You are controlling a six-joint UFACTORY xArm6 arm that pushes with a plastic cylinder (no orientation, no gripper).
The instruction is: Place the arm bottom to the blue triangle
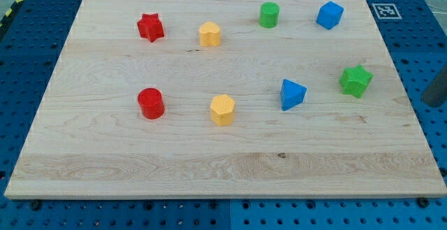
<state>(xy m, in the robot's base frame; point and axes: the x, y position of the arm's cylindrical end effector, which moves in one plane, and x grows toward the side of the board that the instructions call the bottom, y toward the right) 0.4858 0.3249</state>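
Eight small coloured blocks lie on a pale wooden board (230, 167), which rests on a blue perforated table (419, 20).

Upper row, from the view's left:
- red star (150, 27)
- yellow block (209, 33), shape not clear
- green cylinder (269, 15)
- blue cube-like block (330, 15), nearest the board's top right corner

Lower row, from the view's left:
- red cylinder (150, 103)
- yellow hexagonal block (222, 110)
- blue triangle (292, 94), right of centre, between the yellow hexagonal block and the green star, touching neither
- green star (355, 80), slightly higher in the view than the blue triangle

All blocks stand apart from one another.

Other items: a black-and-white square marker (385, 10) sits on the table just beyond the board's top right corner.

Tool: a dark, blurred shape (436, 90) shows at the view's right edge, off the board, level with the lower row. It looks like part of the rod, but its very end cannot be made out, so the tip's exact place cannot be told. The rod has no jaws to open or close; it holds nothing and touches no block. The shape lies to the right of the green star and well apart from the blue triangle, with the green star between them.
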